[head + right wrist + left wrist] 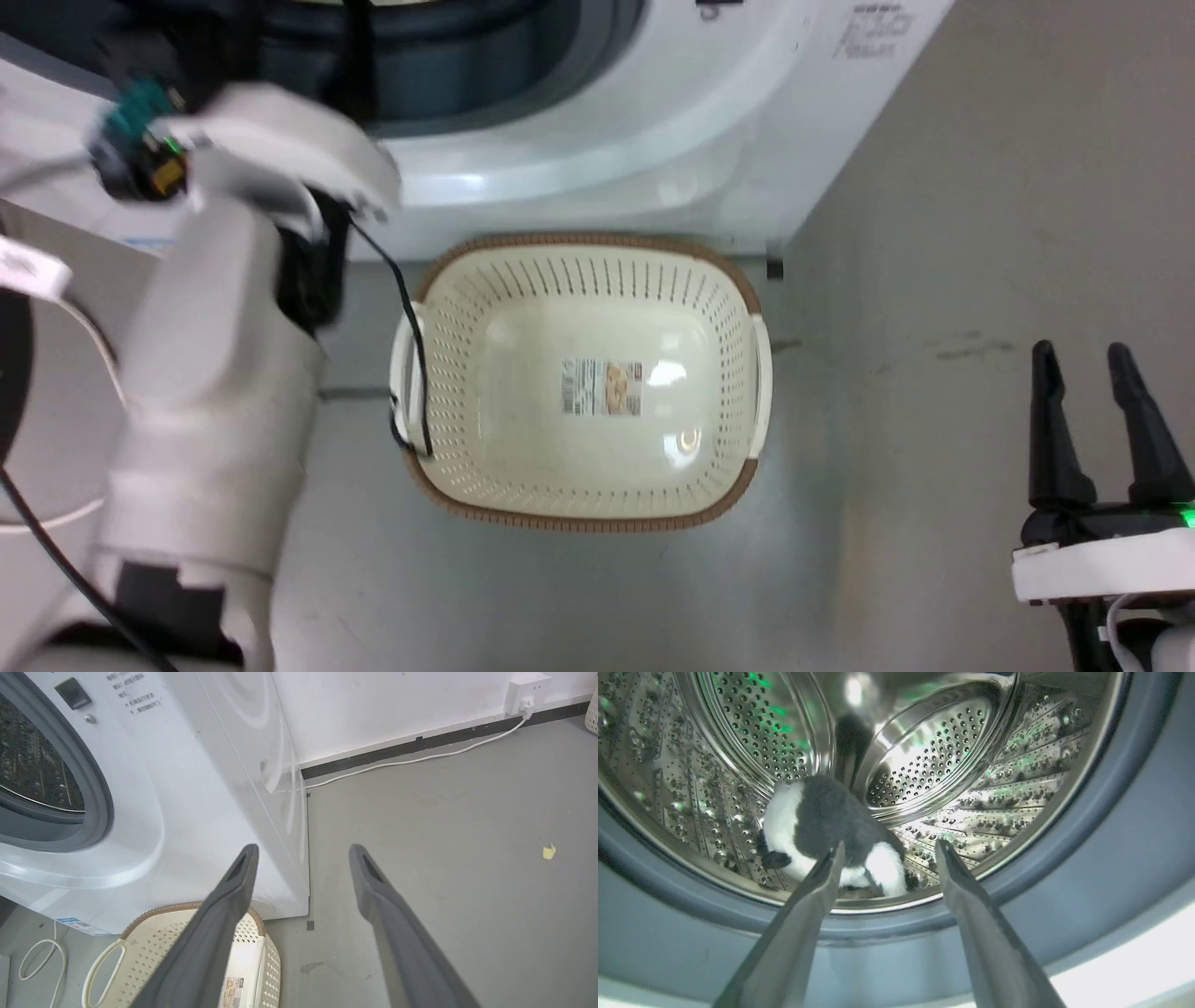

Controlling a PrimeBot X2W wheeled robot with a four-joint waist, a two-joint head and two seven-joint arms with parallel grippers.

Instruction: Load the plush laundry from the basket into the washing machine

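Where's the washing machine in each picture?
Head view: washing machine along the top, behind the basket.
Left wrist view: seen up close, looking into its drum, plush laundry inside.
Right wrist view: on the left, above the basket.
Shared landmark: the grey door seal.

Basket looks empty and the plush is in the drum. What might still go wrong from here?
1. The plush laundry lies on the bottom of the drum, back from the grey door seal; it may slide out or get pinched on closing.
2. The left gripper, open, points at the plush; one finger overlaps it in the wrist view, so fur might snag on withdrawal.
3. A black cable hangs across the rim of the basket; arm motion may tug it.
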